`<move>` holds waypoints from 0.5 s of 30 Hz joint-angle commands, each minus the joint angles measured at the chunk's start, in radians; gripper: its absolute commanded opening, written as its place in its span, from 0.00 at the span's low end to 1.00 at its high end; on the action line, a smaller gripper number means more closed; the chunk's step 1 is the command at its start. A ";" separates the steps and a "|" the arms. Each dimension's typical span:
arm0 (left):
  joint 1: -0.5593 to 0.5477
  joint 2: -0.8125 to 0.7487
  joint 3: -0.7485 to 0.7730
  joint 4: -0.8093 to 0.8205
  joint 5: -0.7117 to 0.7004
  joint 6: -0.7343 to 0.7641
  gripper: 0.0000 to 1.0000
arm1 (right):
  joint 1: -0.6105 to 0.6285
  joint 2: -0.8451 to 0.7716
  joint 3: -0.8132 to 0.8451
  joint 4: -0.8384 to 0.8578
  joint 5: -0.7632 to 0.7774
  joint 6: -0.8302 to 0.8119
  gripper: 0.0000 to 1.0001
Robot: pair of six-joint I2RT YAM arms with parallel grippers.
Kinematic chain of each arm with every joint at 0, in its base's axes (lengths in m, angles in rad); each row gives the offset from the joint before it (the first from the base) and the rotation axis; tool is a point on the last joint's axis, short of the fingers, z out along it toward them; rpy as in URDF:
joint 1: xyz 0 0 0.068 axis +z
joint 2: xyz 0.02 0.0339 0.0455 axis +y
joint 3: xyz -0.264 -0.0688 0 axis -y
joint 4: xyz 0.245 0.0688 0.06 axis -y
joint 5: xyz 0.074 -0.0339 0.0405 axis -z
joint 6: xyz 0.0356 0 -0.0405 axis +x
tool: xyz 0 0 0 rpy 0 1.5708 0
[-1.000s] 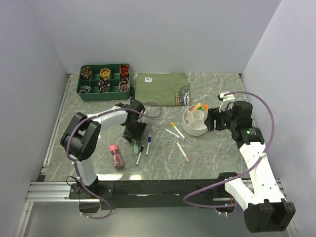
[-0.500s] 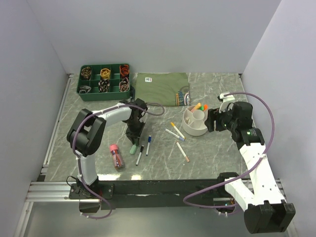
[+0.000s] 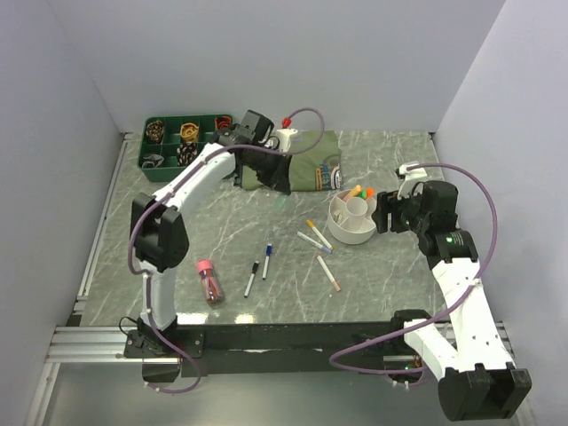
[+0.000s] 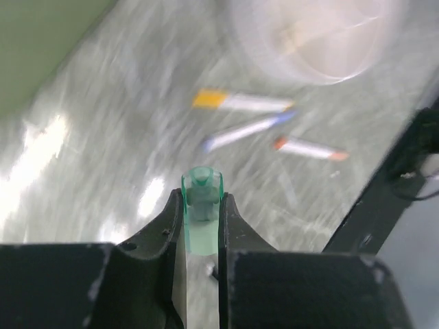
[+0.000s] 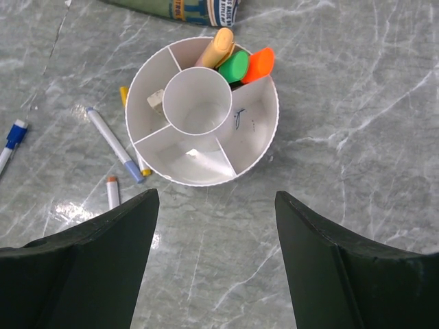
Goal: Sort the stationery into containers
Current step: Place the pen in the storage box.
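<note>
Near edge, left of centre: pink-capped tube (image 3: 208,280) lies flat. Just right of it are a black-tipped pen (image 3: 251,278) and a blue-capped pen (image 3: 266,261), side by side but apart.

Nearer the middle: orange-tipped pen (image 3: 329,272) lies alone. Beyond it a blue-ended pen (image 3: 314,241) and a yellow-capped pen (image 3: 319,233) lie close together, just left of the organiser.

Right of centre: white round organiser (image 5: 269,130) stands upright. Three highlighters, peach (image 5: 218,46), green (image 5: 234,66) and orange (image 5: 259,63), lean together in one ring compartment on its far side. Central cup holds nothing visible. There is a small pale item in the left ring compartment; kind unclear.

Right gripper (image 3: 383,213) hangs at the organiser's right side, fingers spread wide, nothing between them.

Towards the far edge: left gripper (image 4: 200,219) is raised over the near edge of the olive cloth (image 3: 311,155), fingers closed on a green marker (image 4: 202,185) whose end juts past the fingertips. The wrist view is blurred.

Far left corner: green tray (image 3: 188,161) with divided compartments, small items inside.
</note>
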 commanded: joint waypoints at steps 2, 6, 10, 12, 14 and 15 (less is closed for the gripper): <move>-0.028 -0.191 -0.296 0.644 0.335 0.014 0.01 | -0.047 -0.026 0.009 0.034 0.024 0.031 0.76; -0.081 -0.265 -0.583 1.244 0.443 -0.006 0.01 | -0.058 -0.014 0.036 0.017 0.045 0.004 0.75; -0.117 -0.162 -0.569 1.491 0.447 -0.086 0.01 | -0.061 -0.015 0.031 0.016 0.048 -0.006 0.76; -0.138 -0.137 -0.579 1.574 0.426 -0.134 0.01 | -0.061 -0.021 0.025 0.011 0.044 -0.003 0.75; -0.158 -0.111 -0.587 1.649 0.409 -0.161 0.01 | -0.061 -0.029 0.020 0.001 0.042 -0.004 0.75; -0.164 -0.105 -0.587 1.659 0.403 -0.164 0.01 | -0.061 -0.030 0.019 -0.004 0.044 -0.006 0.75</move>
